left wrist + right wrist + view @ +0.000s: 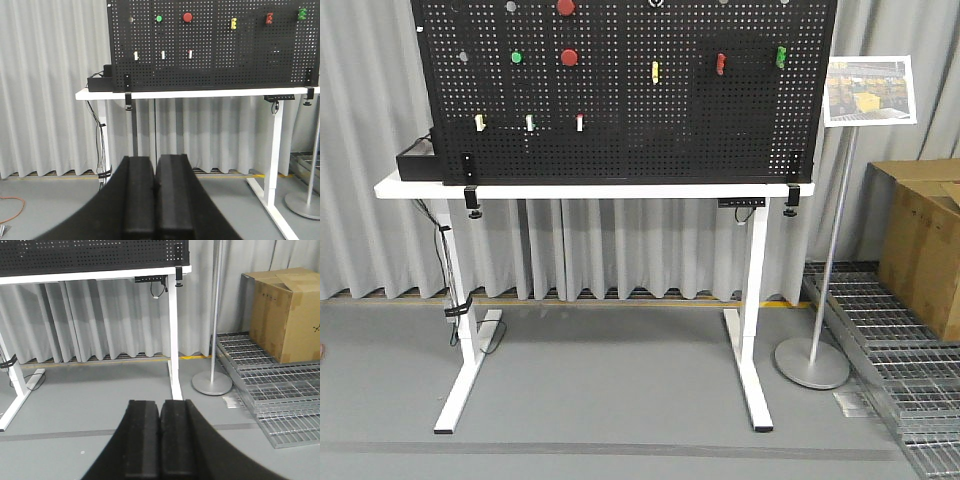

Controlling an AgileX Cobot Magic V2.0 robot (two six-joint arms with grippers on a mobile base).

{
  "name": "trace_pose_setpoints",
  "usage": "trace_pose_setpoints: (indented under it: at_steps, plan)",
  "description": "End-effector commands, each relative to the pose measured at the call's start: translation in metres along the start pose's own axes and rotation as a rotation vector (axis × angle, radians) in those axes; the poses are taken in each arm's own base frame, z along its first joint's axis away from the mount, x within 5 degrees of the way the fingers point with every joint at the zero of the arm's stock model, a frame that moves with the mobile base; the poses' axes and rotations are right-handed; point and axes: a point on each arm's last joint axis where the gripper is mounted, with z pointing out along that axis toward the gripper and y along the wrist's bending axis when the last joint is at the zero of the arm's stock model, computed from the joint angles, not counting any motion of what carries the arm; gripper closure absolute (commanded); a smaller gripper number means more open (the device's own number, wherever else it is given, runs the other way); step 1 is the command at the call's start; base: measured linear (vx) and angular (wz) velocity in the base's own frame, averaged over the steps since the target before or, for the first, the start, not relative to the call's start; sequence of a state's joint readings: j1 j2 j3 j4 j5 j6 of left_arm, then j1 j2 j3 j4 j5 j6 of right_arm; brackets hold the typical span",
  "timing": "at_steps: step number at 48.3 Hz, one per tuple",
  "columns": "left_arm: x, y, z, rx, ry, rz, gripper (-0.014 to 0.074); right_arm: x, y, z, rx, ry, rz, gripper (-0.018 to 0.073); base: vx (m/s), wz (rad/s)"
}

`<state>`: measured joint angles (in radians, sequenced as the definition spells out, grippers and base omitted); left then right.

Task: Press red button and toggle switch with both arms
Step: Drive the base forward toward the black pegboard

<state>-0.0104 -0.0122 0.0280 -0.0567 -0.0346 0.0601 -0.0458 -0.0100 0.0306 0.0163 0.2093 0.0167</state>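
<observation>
A black pegboard (620, 90) stands on a white table (400, 186). A round red button (569, 56) sits on its upper left part, and a second red button (565, 6) is at the top edge. The all-red toggle switch (720, 64) is at upper right. Both show in the left wrist view, button (187, 17) and toggle switch (269, 19). My left gripper (155, 159) is shut and empty, far back from the board. My right gripper (160, 402) is shut and empty, low above the floor, with neither the button nor the switch in its view.
Also on the board are a green button (516, 57), a yellow switch (655, 71), a green switch (781, 57) and three white switches (529, 122). A sign stand (812, 362), a cardboard box (925, 240) and metal floor grating (280, 390) are at right.
</observation>
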Motion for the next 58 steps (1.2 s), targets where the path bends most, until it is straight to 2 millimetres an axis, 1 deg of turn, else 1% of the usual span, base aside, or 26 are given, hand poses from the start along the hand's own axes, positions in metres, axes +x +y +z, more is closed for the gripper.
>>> trace_pose_setpoints:
  at_steps: [1, 58]
  plan:
    - [0.0036, 0.0004, 0.0006, -0.004, -0.045, -0.018, 0.0594, -0.0050, -0.0004, -0.0006, 0.007, -0.091, -0.009, 0.0559, 0.00, 0.00]
    - [0.0036, 0.0004, 0.0006, -0.004, -0.045, -0.018, 0.0594, -0.0048, -0.0005, -0.0006, 0.007, -0.089, -0.009, 0.0559, 0.01, 0.00]
